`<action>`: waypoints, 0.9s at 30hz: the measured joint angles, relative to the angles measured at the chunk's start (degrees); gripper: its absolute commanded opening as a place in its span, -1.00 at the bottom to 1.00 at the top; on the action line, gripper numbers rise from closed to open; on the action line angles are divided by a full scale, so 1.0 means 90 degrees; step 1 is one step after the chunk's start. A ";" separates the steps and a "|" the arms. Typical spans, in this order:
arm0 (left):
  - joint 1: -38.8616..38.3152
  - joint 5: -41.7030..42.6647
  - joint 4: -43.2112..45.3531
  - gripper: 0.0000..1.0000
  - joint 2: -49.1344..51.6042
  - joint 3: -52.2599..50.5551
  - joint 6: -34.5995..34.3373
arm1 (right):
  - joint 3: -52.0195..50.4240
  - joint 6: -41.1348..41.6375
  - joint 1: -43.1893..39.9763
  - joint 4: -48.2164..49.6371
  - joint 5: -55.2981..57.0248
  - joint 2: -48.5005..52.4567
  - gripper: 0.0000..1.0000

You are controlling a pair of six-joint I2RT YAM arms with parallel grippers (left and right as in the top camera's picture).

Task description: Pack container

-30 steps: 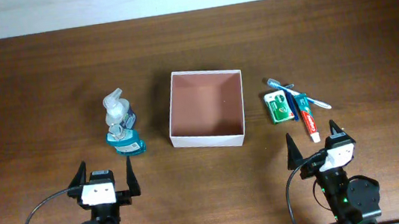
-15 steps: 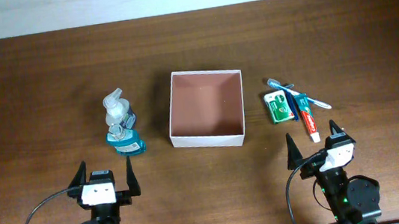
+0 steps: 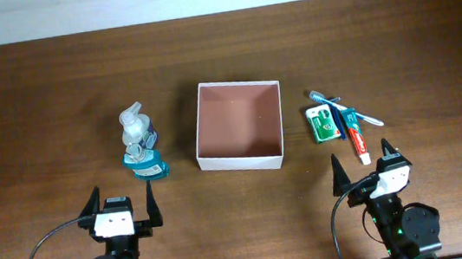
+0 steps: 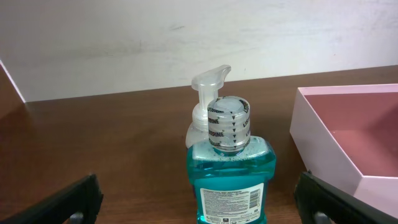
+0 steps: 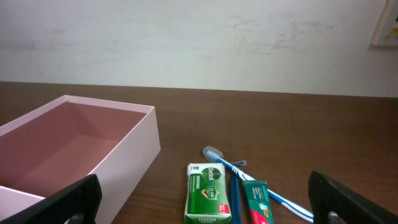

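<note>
The container (image 3: 240, 128) sits in the middle of the dark wooden surface (image 3: 36, 99), its pinkish inside facing up. To its left a teal mouthwash bottle (image 3: 146, 163) stands on the near side of a clear pump bottle (image 3: 134, 123), the two close together. To its right a green packet (image 3: 323, 123), a toothpaste tube (image 3: 355, 137) and a blue toothbrush (image 3: 342, 108) lie bunched together. The left tool (image 3: 121, 192) sits near of the mouthwash, spread wide with nothing in it; the right tool (image 3: 359, 151), just near of the toothpaste, also gapes wide and holds nothing
</note>
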 measured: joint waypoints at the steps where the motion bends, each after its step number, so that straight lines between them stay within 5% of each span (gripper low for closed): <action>1: 0.0000 0.0000 0.0000 0.99 0.0000 0.0000 -0.0002 | 0.0000 0.0002 0.0000 0.0000 0.0000 0.0000 0.97; 21: -0.0044 0.0039 0.0087 0.99 0.0000 -0.0002 -0.0002 | 0.0000 0.0002 0.0000 0.0000 0.0000 0.0000 0.98; 27: -0.0044 0.1627 0.0136 0.99 0.0002 -0.0002 0.0002 | 0.0000 0.0002 0.0000 0.0000 0.0000 0.0000 0.97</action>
